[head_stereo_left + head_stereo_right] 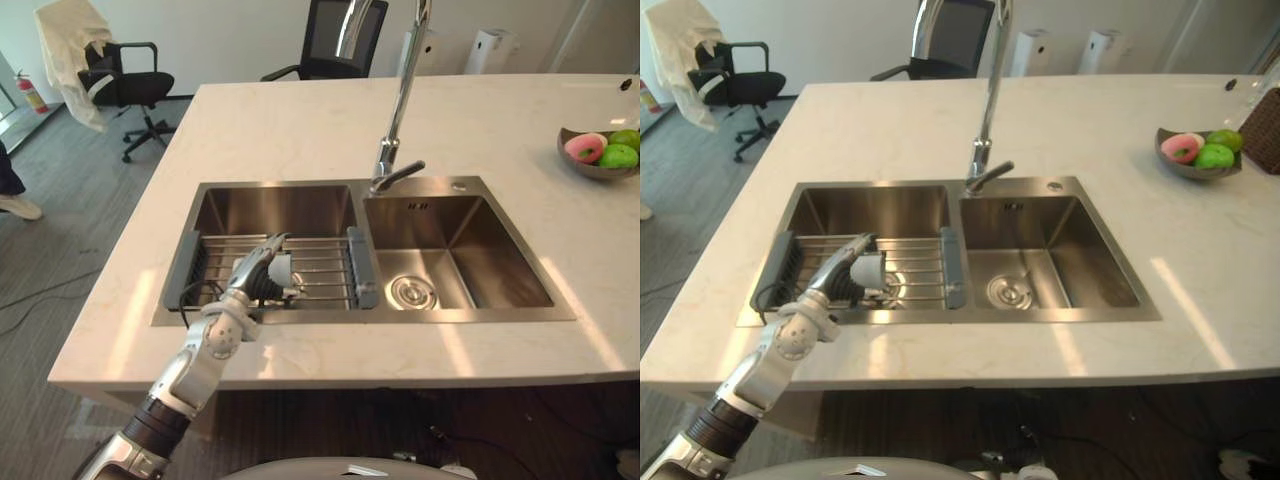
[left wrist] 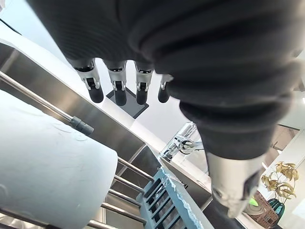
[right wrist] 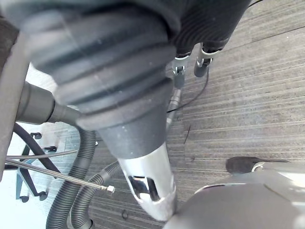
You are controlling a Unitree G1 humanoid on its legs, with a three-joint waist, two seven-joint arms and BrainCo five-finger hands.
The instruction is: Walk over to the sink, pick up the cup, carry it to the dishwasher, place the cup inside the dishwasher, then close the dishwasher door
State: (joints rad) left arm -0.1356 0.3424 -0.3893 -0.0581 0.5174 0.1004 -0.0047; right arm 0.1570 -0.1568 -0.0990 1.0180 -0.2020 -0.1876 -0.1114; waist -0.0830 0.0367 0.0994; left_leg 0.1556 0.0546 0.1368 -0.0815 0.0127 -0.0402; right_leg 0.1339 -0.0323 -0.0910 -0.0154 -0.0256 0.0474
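While the left hand (image 1: pixel 252 272) is hovering low in the sink's (image 1: pixel 460 250) left basin, its fingers (image 2: pixel 95 90) are sticking out straight. Nothing's wrapping round the cup (image 2: pixel 47 167) yet, so I'm calling that hand released.

The cup is lying on its side on the wire dish rack (image 1: pixel 320 265) that's spanning that basin, right up against the hand on the side nearer the sink's divider. From the head views I can't tell if the thumb is actually touching it.

Guessing the rack is why this reach is working at all. It's keeping the cup up off the sink floor, so the hand is coming in over the sink's front edge with fingers on one side and thumb on the other, set up to close.

The right hand (image 3: pixel 147 191) is dangling down over the floor below the sink, fingers looking relaxed and carrying nothing — probably just keeping out of the way.

So the pickup isn't done, and the dishwasher part isn't started.
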